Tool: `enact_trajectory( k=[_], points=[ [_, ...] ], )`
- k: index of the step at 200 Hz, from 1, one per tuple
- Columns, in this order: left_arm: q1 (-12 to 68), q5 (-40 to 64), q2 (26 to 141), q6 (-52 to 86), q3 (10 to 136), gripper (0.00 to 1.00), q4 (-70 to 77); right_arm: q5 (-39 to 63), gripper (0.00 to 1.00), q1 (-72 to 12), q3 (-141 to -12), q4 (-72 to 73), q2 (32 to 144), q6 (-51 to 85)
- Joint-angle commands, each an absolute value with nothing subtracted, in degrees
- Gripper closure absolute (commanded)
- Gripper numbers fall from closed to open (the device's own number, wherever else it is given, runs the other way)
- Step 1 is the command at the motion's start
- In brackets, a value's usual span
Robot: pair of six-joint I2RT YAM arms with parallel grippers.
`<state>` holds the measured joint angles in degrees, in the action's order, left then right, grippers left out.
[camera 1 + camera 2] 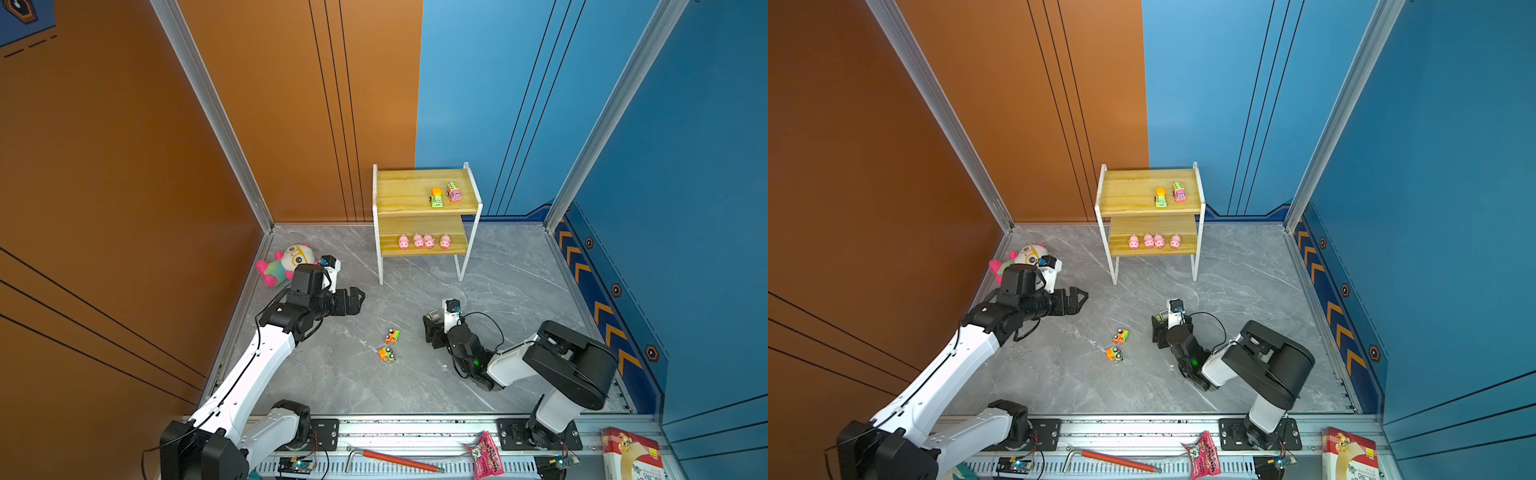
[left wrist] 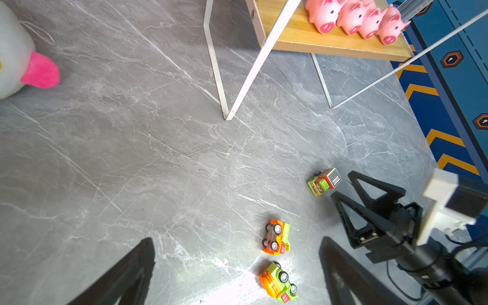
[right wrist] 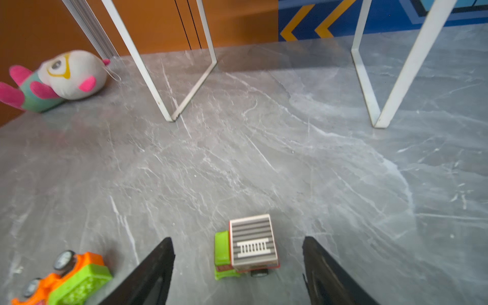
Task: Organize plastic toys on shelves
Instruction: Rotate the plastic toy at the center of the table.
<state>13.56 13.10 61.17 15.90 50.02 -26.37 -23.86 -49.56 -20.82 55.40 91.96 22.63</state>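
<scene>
- The shelves stand in the upper centre of both top views, on the grey floor.
- The left gripper, left of centre, has its jaws spread wide; nothing sits between them and they touch nothing.
- The right gripper, right of centre in the top views, has its jaws well apart; a green truck with a grey striped box stands on the floor between the fingers, clear of both.
- The plush doll lies at the left, partly behind the left arm.
- Two orange-and-green trucks lie tipped over at the centre, near each other; a green-and-orange truck and a pink truck stand on the top board.
- Four pink pigs stand in a row on the lower board.
</scene>
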Motion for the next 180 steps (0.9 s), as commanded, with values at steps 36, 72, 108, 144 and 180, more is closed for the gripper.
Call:
enact_trajectory(
  k=[36, 72, 108, 144, 180],
  points=[
    [13.97, 13.53, 60.36, 16.00, 49.97, 0.03, -25.51, -26.95, 0.20, -49.42, -27.18, 17.39, 74.25, 37.86],
    [14.23, 14.01, 60.03, 16.25, 49.93, 0.03, -25.52, -29.62, 0.24, -48.09, -34.69, -9.14, 70.48, 61.68],
    [15.10, 13.92, 59.51, 16.17, 49.85, 0.03, -25.45, -25.56, 0.26, -47.71, -42.98, -18.68, 75.86, 73.00],
    [16.34, 13.71, 58.89, 16.00, 49.75, 0.03, -25.64, -22.45, 0.28, -48.14, -52.75, -22.79, 84.71, 76.37],
    [16.74, 13.41, 58.20, 15.82, 49.71, 0.03, -25.67, -19.69, 0.28, -47.24, -57.66, -24.96, 90.87, 81.92]
  ],
)
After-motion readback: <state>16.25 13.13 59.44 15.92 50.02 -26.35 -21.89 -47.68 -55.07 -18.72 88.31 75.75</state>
